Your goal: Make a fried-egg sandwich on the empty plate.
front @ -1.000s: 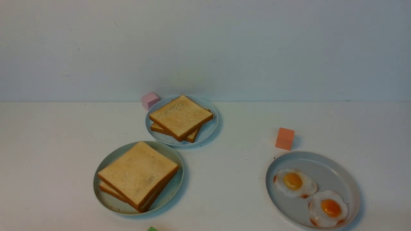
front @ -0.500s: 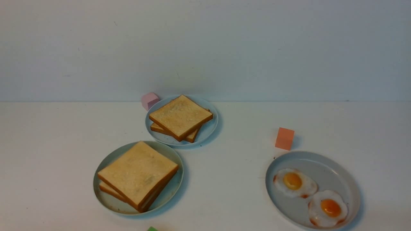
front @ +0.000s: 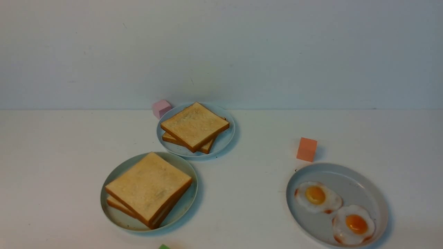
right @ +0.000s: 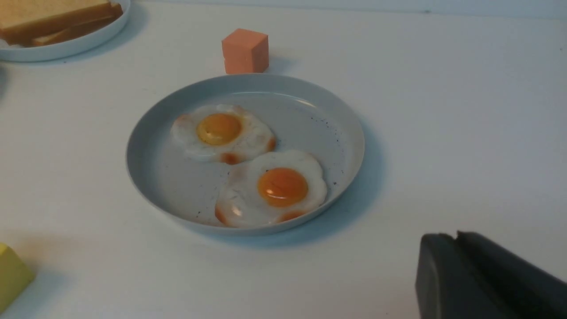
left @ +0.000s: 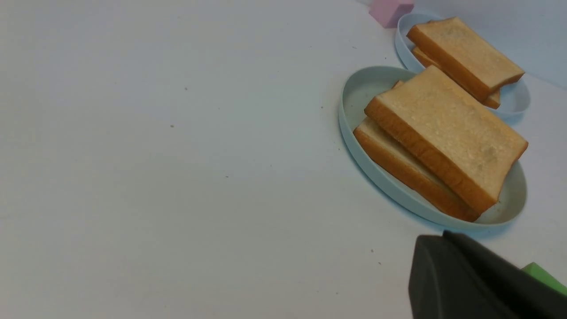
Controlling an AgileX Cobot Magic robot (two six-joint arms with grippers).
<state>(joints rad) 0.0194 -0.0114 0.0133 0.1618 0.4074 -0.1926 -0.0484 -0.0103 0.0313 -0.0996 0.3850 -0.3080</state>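
Two stacked toast slices, the fried-egg sandwich, lie on the pale mint-green plate at the front left. No egg shows between the slices. The stack also shows in the left wrist view, on the same plate. My left gripper is shut and empty, a little short of that plate's rim. My right gripper is shut and empty, on the near side of the egg plate. Neither gripper shows in the front view.
A grey-blue plate at the front right holds two fried eggs. A smaller blue-grey plate behind holds two toast slices. Loose blocks: pink, orange, green, yellow.
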